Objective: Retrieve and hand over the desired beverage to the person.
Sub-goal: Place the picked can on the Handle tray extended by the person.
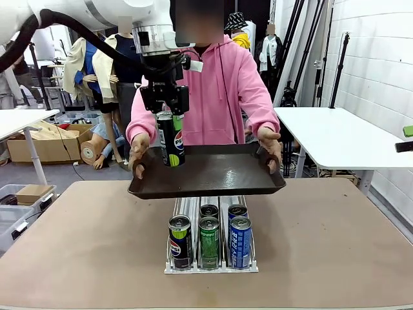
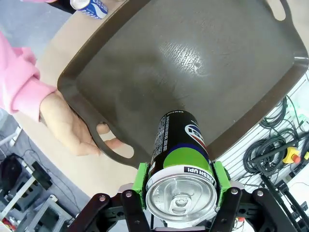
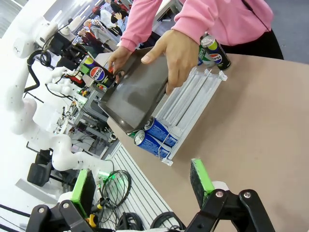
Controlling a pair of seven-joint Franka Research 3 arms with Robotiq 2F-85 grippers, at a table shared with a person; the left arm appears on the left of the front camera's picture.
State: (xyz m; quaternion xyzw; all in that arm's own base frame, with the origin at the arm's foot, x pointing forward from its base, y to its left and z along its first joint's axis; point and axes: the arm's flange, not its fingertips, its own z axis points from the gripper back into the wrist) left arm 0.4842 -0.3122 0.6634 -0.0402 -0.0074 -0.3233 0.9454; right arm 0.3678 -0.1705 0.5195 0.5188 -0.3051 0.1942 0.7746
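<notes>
My left gripper (image 1: pixel 169 119) is shut on the top of a black Pepsi can with a green band (image 1: pixel 171 141), held upright. The can hangs over the left part of a dark tray (image 1: pixel 219 174); I cannot tell whether its base touches the tray. The person (image 1: pixel 222 90), in a pink hoodie, holds the tray by both handles above the table. From the left wrist, the can (image 2: pixel 181 154) sits between the green pads (image 2: pixel 141 178) over the tray (image 2: pixel 193 63), with a hand (image 2: pixel 72 128) on one handle. My right gripper (image 3: pixel 142 191) is open over the brown table.
A white rack (image 1: pixel 210 266) below the tray holds a black can (image 1: pixel 180 240), a green can (image 1: pixel 209 242), a blue can (image 1: pixel 240 240) and more behind them. The brown table (image 1: pixel 335 245) is bare around it. A white table (image 1: pixel 335 132) stands at the far right.
</notes>
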